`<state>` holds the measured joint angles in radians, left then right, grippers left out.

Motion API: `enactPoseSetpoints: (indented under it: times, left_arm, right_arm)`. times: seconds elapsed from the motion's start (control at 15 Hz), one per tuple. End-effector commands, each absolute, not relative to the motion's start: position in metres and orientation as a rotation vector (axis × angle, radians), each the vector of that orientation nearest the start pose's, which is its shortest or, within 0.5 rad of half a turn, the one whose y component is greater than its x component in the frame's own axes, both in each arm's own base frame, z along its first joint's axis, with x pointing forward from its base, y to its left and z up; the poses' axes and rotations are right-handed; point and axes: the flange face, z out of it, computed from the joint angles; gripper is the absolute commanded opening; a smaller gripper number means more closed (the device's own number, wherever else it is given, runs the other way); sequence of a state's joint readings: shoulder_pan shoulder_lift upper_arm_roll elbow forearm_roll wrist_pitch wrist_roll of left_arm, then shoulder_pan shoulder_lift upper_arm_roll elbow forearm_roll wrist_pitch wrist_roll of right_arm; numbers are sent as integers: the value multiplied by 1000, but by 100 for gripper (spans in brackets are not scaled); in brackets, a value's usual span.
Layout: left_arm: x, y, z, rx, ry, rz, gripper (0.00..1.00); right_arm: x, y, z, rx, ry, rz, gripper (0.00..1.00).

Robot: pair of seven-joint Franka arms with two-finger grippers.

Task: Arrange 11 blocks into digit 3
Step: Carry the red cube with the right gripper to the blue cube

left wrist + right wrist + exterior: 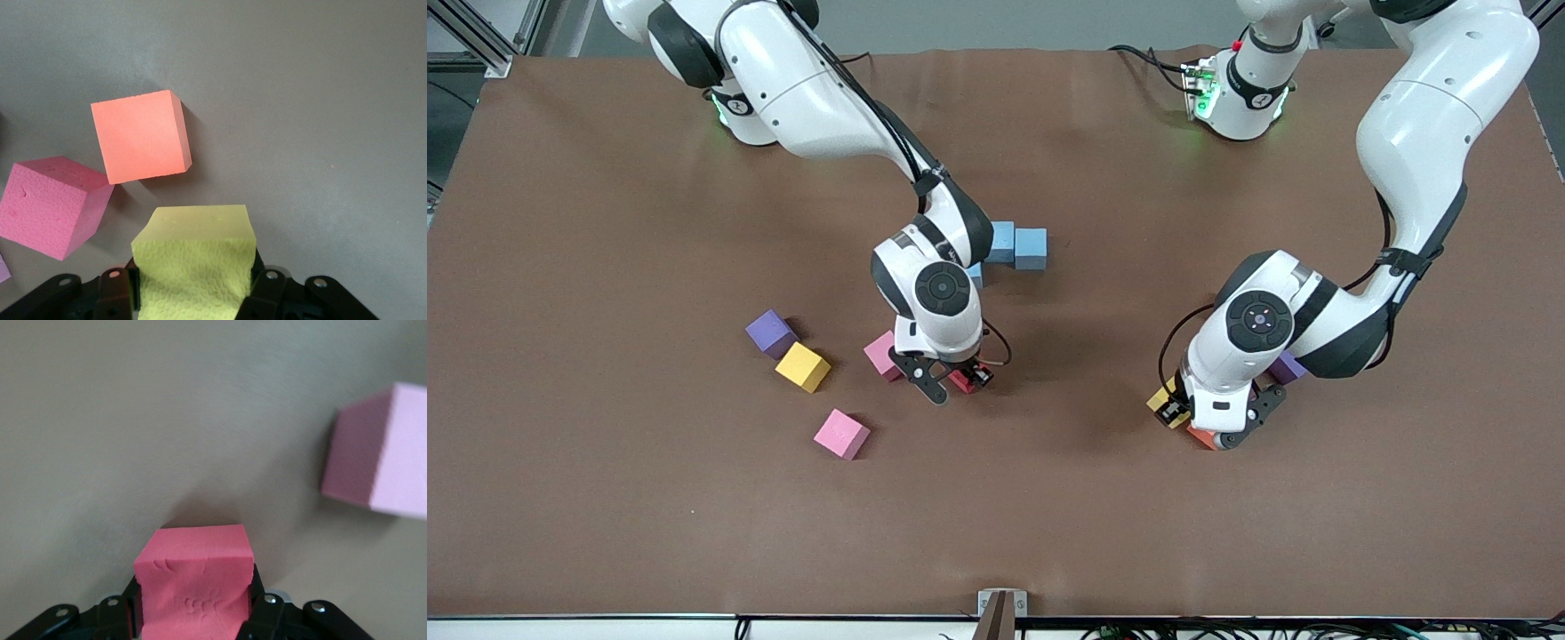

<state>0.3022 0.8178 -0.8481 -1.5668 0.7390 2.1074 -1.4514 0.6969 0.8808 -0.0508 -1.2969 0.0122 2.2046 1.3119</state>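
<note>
Red block (193, 577) in right pincer (193, 613); yellow block (193, 270) in left pincer (193, 297).

- Left hand (193, 293) is raised above the counter, wrist bent downward, fingers clamped on a yellow block (193, 260).
- Right hand (193, 613), lower, pinches a red block (193, 577).

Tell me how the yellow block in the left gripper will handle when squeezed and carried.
The yellow block bulges between the left gripper fingers, so it is probably soft foam that yields. Its pitted matte surface should resist slipping. Flat faces suggest it will sit still, not roll.
</note>
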Motion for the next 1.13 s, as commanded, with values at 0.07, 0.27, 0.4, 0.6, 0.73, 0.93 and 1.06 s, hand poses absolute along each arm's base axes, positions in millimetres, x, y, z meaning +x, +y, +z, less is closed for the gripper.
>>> enactPoseSetpoints:
  times: [0.07, 0.27, 0.4, 0.6, 0.73, 0.93, 1.06]
  left_arm:
    - [655, -243, 286, -2945, -1076, -104, 41]
    - [655, -243, 286, -2945, -1076, -104, 41]
    - [655, -242, 286, -2944, -1079, -104, 41]
    - [655, -242, 286, -2945, -1078, -107, 41]
    - [655, -243, 286, -2945, -1075, -106, 41]
    - [655, -243, 285, -2946, -1075, -104, 41]
    - [655, -243, 284, -2945, -1074, -103, 41]
  right_arm:
    - [594, 453, 228, -3105, 537, -47, 4]
    - [590, 453, 240, -3162, 199, -5, 4]
    - [585, 449, 248, -3152, 72, 34, 4]
    - [573, 451, 254, -3130, 22, 43, 4]
    - [558, 446, 257, -3120, -48, 54, 4]
    - [528, 429, 250, -3086, -95, -21, 4]
    - [515, 427, 241, -3096, -116, 2, 4]
